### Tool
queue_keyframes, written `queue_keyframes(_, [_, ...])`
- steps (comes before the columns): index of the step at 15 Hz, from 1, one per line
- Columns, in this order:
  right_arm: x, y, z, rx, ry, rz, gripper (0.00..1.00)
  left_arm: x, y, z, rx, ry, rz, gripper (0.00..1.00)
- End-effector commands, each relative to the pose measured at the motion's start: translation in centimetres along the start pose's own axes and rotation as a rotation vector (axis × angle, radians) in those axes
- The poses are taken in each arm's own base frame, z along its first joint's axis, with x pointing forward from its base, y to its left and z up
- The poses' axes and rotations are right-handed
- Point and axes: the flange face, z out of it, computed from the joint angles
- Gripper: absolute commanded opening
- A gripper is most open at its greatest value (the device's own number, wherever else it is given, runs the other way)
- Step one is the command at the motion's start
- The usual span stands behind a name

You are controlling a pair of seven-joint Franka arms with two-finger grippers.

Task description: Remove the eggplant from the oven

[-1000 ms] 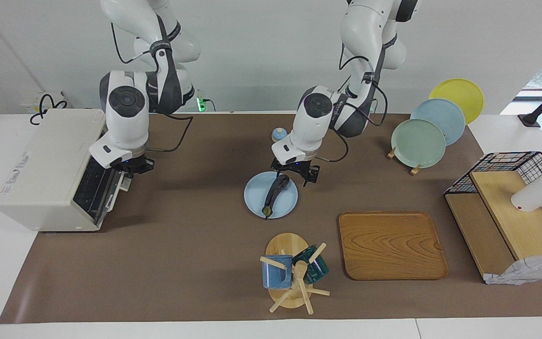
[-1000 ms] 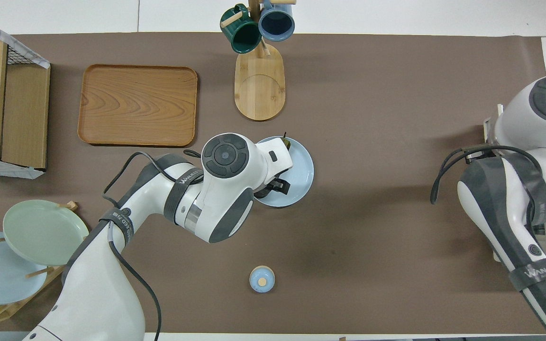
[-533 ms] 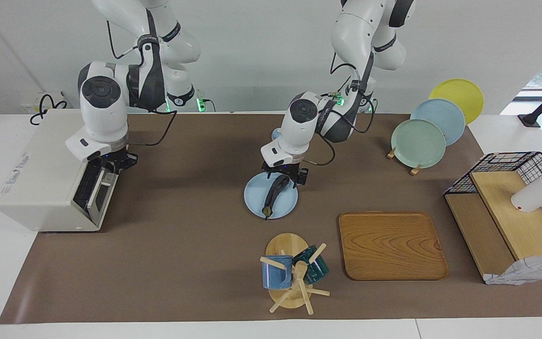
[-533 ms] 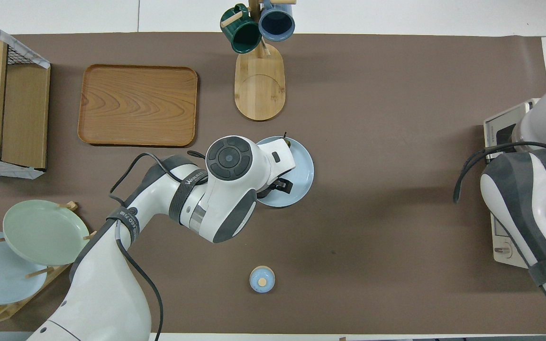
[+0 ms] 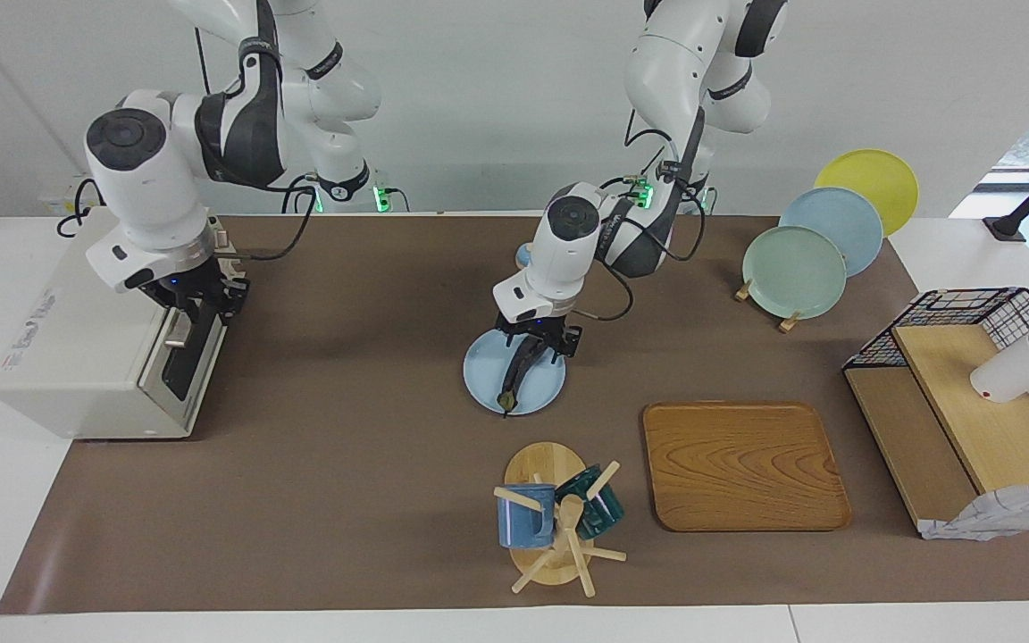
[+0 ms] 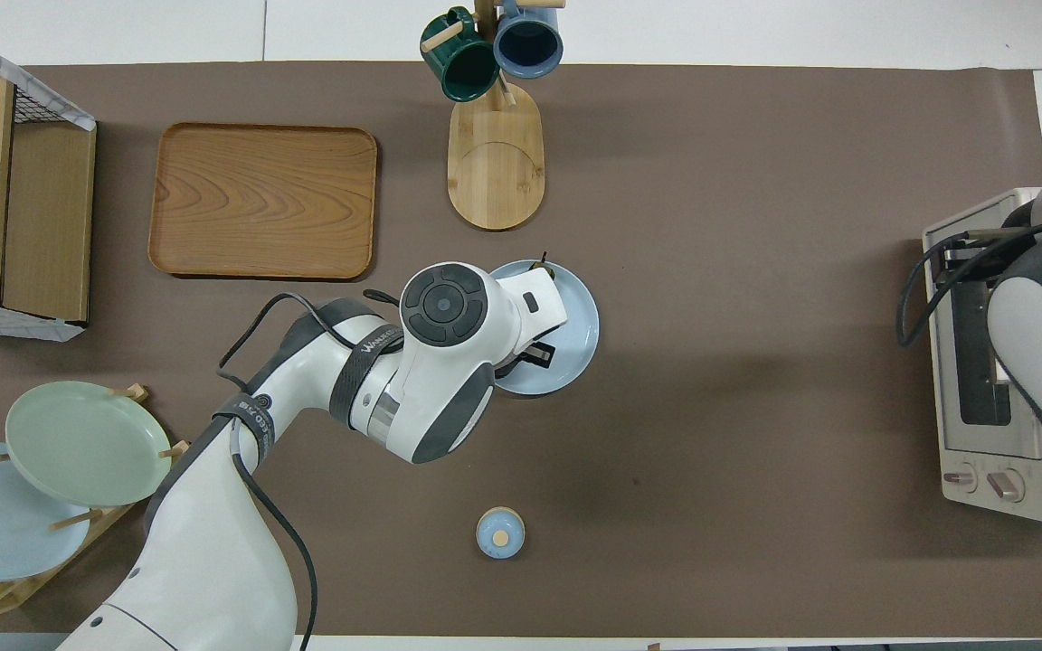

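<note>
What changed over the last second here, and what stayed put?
The oven door has swung up to nearly shut, with the right gripper riding up at its top edge. The left gripper has come down around the stem-less end of the eggplant, which has not shifted on the blue plate. Mug rack, tray and shelf stayed put.

Glossy dark purple eggplant point(image 5: 520, 364) lies on a smooth, matt pale blue plate point(image 5: 481, 375) under the left gripper point(image 5: 533, 341). Off-white oven point(image 5: 68, 335), painted metal, dark glass door point(image 5: 184, 366), sits below the right gripper point(image 5: 197, 305). Brown table mat point(image 5: 354, 464): matt.
</note>
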Motion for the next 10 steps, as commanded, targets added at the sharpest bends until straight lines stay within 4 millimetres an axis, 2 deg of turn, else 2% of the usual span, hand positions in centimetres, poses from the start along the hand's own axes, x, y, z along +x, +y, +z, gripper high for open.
queue_keyframes(1, [-0.5, -0.1, -3.3, 0.063, -0.010, -0.009, 0.68, -0.1, 0.3, 0.2, -0.004, 0.008, -0.007, 0.31])
queue_keyframes(2, [-0.8, -0.1, -4.0, 0.065, -0.004, -0.009, 0.99, -0.1, 0.5, 0.2, -0.005, 0.004, -0.008, 0.20])
queue_keyframes(4, [-1.5, -0.3, -4.9, 0.103, -0.021, -0.005, 1.00, -0.1, 0.7, 0.1, -0.005, 0.004, -0.027, 0.00])
queue_keyframes(7, [-2.2, 0.6, -7.1, 0.116, -0.043, 0.008, 1.00, 0.1, 0.7, -0.1, -0.007, 0.011, -0.056, 0.00])
queue_keyframes(8, [-2.8, 0.7, -7.9, 0.117, -0.044, 0.008, 1.00, 0.4, 0.8, -0.7, -0.010, 0.020, -0.072, 0.00])
queue_keyframes(9, [-4.4, 0.3, -8.8, 0.108, -0.029, 0.000, 1.00, 0.6, 0.8, -1.2, -0.012, 0.023, -0.076, 0.00])
queue_keyframes(10, [-4.7, 0.2, -8.6, 0.101, -0.041, -0.005, 1.00, 0.7, 0.2, -2.0, -0.011, 0.019, -0.085, 0.00])
